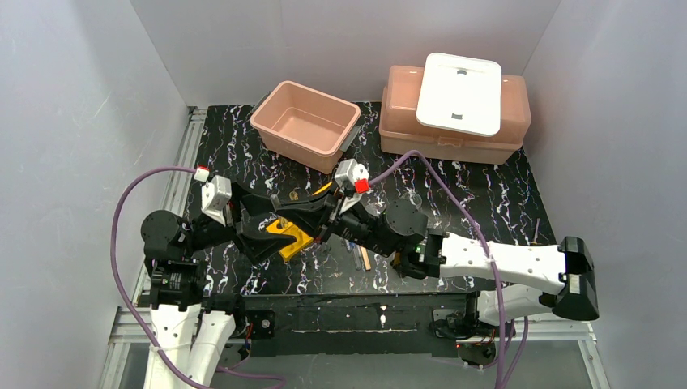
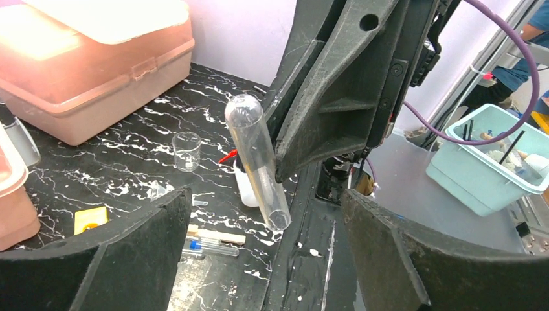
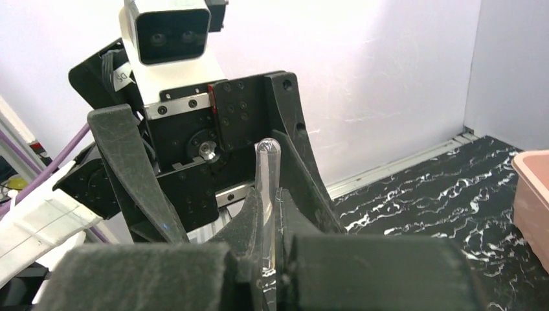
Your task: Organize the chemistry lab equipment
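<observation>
Well short of the pink tubs (image 1: 293, 146) at the far desk (image 1: 502, 186) edge, right jaws pinched a tilted glass tube (image 2: 260, 165) — left jaws gaped wide around it.

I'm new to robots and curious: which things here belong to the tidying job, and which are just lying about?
Job: glass tube, held in the right claw; small beaker; squeeze bottle; wooden stick; blue-tipped pipettes; yellow rack.
Lying about: open pink tub; lidded pink tub; white lid; teal bin.
</observation>
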